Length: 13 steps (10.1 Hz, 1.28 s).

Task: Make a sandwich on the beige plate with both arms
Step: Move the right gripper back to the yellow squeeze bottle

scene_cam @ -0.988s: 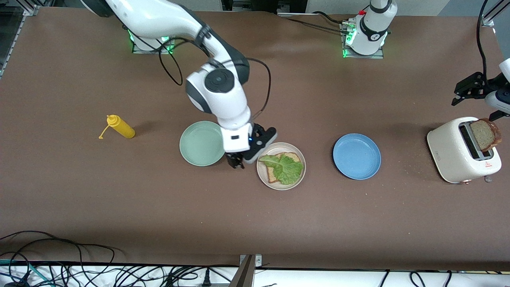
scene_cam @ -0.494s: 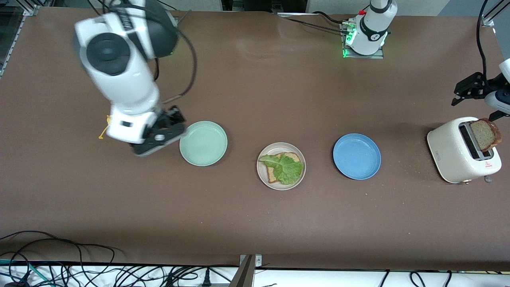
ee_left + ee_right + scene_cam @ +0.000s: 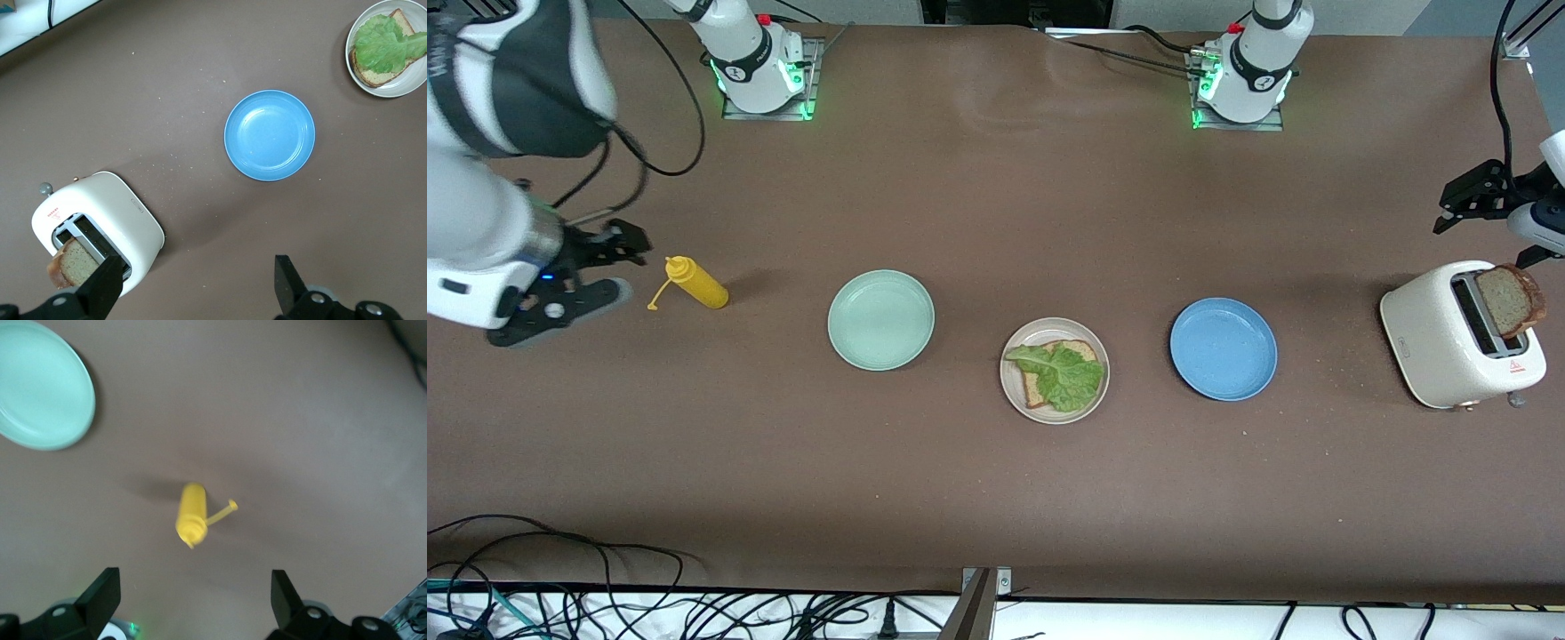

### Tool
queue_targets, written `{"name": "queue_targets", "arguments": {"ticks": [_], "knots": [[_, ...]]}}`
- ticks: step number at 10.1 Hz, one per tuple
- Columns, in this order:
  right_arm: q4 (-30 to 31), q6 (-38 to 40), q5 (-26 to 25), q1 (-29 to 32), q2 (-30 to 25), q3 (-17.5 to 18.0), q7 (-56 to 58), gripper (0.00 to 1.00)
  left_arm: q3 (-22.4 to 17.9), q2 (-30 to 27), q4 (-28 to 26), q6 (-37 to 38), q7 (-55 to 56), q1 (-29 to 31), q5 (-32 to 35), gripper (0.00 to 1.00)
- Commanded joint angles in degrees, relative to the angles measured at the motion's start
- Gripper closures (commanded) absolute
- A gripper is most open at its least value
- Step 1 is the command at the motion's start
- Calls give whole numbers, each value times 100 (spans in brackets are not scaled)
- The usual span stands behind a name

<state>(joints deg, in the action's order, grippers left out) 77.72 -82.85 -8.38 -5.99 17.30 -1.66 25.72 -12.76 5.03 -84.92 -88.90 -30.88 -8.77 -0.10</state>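
You are looking at a brown table with the round, pale pinkish-beige plate [image 3: 1055, 371] sitting near its middle; take that plate as your landmark.

Starting at the right arm's end of the table, the right gripper [image 3: 591, 269] is hanging in the air with its black fingers [image 3: 100, 595] spread wide and gripping nothing. It is hovering well apart from the beige plate, just beside a yellow plastic squeeze bottle [image 3: 695, 283] that is standing on the tabletop with its cap dangling on a strap.

Next you are seeing a round mint-green plate [image 3: 880, 319] lying beside the beige plate, toward the right arm's end and slightly farther from the front camera.

On the beige plate itself, a square slice of tan wholemeal bread [image 3: 1040, 384] is lying flat, and a crinkly green lettuce leaf [image 3: 1064, 373] is resting on top of it.

A round blue plate [image 3: 1223, 348] is sitting beside the beige plate toward the left arm's end.

Well apart from the beige plate at that end, a cream-white toaster [image 3: 1458, 338] is standing with a second slice of brown-crusted bread [image 3: 1510, 299] sticking up out of its slot. The left gripper [image 3: 1480, 200] is hanging over the table near the toaster, fingers [image 3: 287, 285] wide apart and empty.
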Motion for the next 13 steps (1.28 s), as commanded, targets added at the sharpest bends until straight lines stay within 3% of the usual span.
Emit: {"name": "queue_targets", "arguments": {"ticks": [1, 4, 6, 8, 13], "knots": [[1398, -815, 659, -25, -621, -832, 1314, 0, -16, 33, 125, 127, -137, 16, -113, 0], [3630, -2643, 1310, -25, -1482, -1581, 3091, 0, -16, 33, 134, 136, -146, 25, -113, 0], [4389, -3234, 2439, -25, -1450, -2143, 4984, 0, -16, 33, 125, 136, -146, 25, -113, 0], [4891, -3518, 3575, -8, -1196, -2478, 6683, 0, -16, 41, 125, 136, -146, 25, -113, 0], [4990, -3431, 5607, 405, 7, -2550, 10176, 0, -16, 41, 125, 136, -146, 33, -113, 0]]}}
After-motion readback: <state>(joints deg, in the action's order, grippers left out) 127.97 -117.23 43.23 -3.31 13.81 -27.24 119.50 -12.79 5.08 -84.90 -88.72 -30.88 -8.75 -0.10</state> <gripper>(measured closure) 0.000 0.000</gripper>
